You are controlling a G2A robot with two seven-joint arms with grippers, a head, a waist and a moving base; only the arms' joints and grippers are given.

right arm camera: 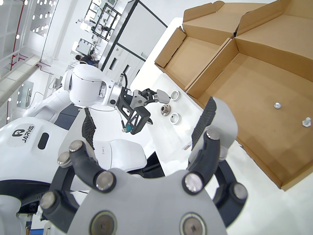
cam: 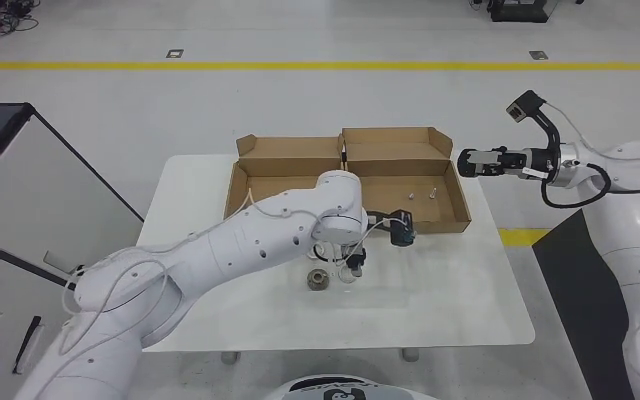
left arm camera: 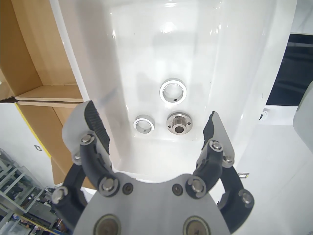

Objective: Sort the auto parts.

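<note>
Left jaws, mine, stood wide and empty above a flanged hub (left arm camera: 179,125), a large ring (left arm camera: 173,94) and a small ring (left arm camera: 144,123) in a white bin on the desk (left arm camera: 244,50). Right jaws, equally wide, hung beside the box (cam: 380,195) holding two bolts (right arm camera: 277,105).

The white desk (cam: 450,290) stands in the middle of the frame on a grey floor (cam: 100,110). A yellow line (cam: 300,66) crosses the floor near the top. A dark-framed panel (cam: 50,190) stands at the left edge.

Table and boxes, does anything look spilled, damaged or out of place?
Nothing stands out. A larger ring, a smaller ring and a flanged hub sit in a white bin on the table; two bolts rest inside one cardboard box.
</note>
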